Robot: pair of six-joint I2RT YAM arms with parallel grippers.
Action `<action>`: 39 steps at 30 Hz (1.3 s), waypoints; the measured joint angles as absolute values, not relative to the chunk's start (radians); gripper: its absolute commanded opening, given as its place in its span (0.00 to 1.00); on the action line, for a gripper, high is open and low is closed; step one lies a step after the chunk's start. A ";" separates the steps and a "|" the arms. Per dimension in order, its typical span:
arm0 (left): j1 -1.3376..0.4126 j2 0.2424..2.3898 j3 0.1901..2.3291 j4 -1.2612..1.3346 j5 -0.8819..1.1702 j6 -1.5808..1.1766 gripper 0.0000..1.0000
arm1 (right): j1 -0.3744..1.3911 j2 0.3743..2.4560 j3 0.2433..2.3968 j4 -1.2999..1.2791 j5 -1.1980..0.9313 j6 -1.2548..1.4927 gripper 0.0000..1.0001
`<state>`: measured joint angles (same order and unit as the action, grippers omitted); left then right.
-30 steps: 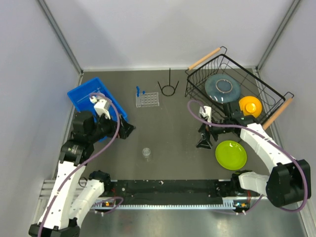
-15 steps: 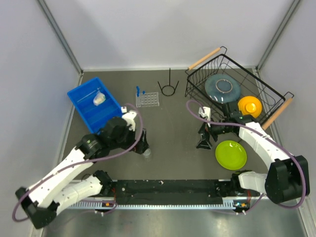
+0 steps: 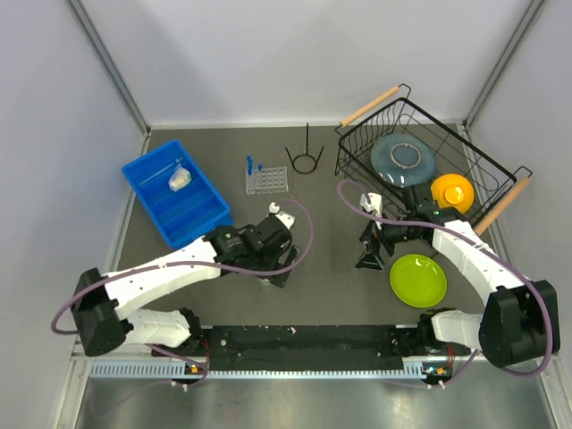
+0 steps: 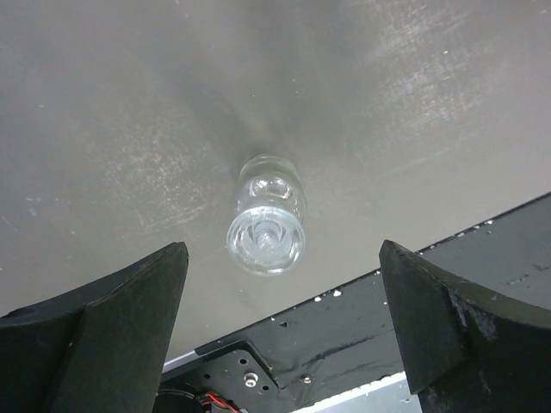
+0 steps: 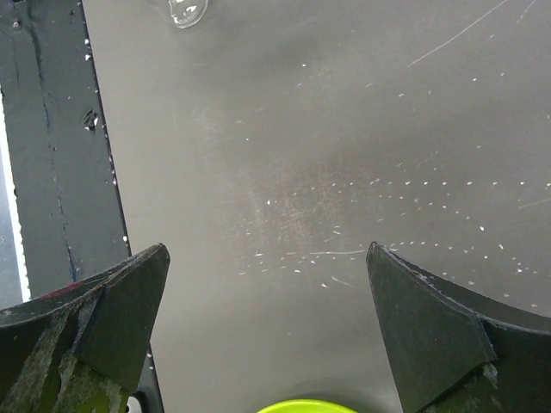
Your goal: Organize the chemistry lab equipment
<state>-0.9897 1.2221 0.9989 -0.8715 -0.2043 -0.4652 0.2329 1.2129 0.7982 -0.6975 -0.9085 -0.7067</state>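
Reaching for the small clear cup [image 4: 266,225]
Left fingers [image 4: 103,327] spread astride it; next, lower to the desk [image 4: 129,103] and pinch. Right fingers [image 5: 86,327] spread, empty.

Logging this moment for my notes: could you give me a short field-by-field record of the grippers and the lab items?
left gripper: open, fingers on either side of the small cup, not touching it
right gripper: open, above bare table, near the green plate
rack: far side, blue-capped tubes in it
ring stand: right of rack
blue bin: holds cream-filled piece
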 measured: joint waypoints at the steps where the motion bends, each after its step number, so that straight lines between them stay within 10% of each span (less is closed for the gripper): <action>1: -0.991 1.244 0.999 -0.873 -0.203 -0.467 0.99 | 0.233 1.214 0.798 -0.698 -0.908 -0.707 0.99; 28: -0.996 1.530 0.977 -0.813 -0.176 -0.529 0.96 | 0.233 1.227 0.799 -0.698 -0.908 -0.706 0.99; 39: -0.996 1.531 0.966 -0.812 -0.187 -0.561 0.55 | 0.233 1.234 0.798 -0.698 -0.908 -0.706 0.99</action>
<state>-0.9958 1.5314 0.9657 -0.8124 -0.1867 -0.5606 0.2329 1.2339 0.7982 -0.6979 -0.9081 -0.7063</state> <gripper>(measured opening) 0.659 0.987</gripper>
